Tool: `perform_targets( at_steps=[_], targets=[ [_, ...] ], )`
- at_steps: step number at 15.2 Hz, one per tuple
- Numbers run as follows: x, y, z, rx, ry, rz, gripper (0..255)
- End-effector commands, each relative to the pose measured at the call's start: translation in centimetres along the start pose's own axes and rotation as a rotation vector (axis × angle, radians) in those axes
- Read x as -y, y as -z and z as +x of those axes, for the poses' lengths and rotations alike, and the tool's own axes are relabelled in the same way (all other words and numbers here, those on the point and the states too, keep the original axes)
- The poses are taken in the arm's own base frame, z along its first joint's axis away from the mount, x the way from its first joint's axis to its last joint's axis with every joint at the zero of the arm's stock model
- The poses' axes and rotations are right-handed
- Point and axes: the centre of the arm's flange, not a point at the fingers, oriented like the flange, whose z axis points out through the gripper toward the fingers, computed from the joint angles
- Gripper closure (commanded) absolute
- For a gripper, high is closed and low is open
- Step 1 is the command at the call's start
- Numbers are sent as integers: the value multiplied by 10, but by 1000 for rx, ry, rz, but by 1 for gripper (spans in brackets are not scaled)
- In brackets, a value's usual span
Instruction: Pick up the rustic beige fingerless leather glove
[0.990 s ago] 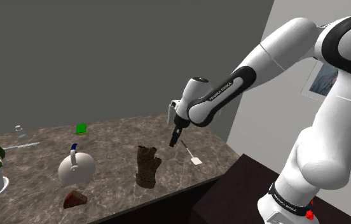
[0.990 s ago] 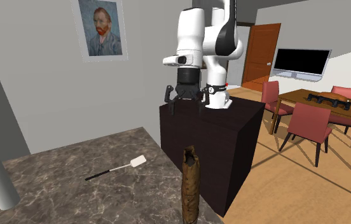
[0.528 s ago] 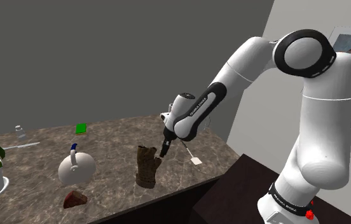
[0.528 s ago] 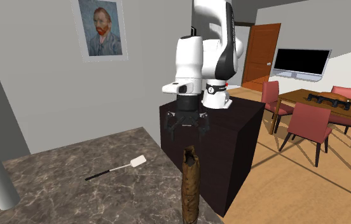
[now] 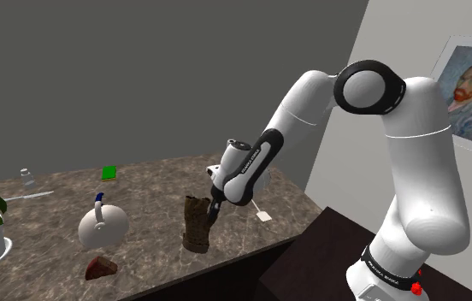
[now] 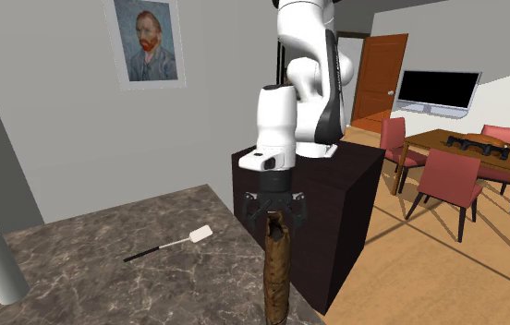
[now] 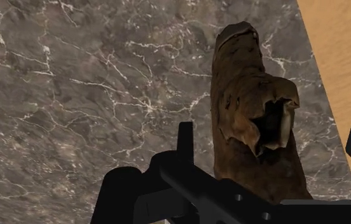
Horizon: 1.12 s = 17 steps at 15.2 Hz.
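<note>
Just below the end effector point(image 5: 215, 205) in the shoulder view, the glove point(image 5: 197, 224) stands upright on the marbled surface point(image 5: 140, 184), mottled brown and crumpled; in the second exterior view the end effector point(image 6: 277, 214) gapes open astride the glove's point(image 6: 276, 268) top. Between the parted fingers point(image 7: 185, 137) in the wrist view, touching neither, its ragged hollow mouth shows; likely light yet stiff, best pinched across that upper wall.
</note>
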Motion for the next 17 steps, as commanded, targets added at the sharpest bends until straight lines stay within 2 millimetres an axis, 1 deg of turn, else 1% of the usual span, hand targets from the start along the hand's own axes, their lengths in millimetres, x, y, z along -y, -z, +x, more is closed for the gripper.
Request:
perform_targets(
  at_steps=[1,3,5,6,15,17],
  targets=[
    [1,-12,-3,0,0,0,0],
    [1,-25,-7,0,0,0,0],
    [1,-25,-7,0,0,0,0],
    [1,-25,-7,0,0,0,255],
    [1,-25,-7,0,0,0,255],
    [1,-15,-4,0,0,0,255]
  ],
)
